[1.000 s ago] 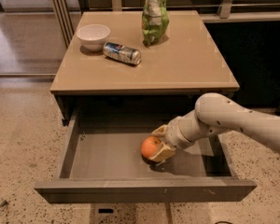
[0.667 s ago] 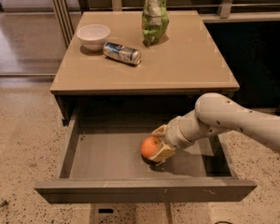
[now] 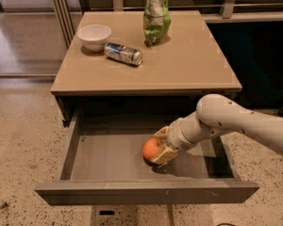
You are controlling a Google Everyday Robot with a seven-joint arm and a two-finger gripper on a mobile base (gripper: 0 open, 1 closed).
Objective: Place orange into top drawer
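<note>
Round, glossy orange (image 3: 151, 149) low inside the pulled-out, wide, shallow grey-brown top drawer (image 3: 146, 192), right of the middle of its grey floor. Open around it, the tan-fingered two-finger gripper (image 3: 157, 147) (one finger on the far side, one on the near side), on a white arm (image 3: 245, 121) reaching in from the right. Farther back, on the tan cabinet top (image 3: 188, 60): a round white bowl (image 3: 94, 34) at far left, a silver-and-blue can (image 3: 124, 53) on its side just beside it, a crinkled green bag (image 3: 155, 15) upright to their right.
</note>
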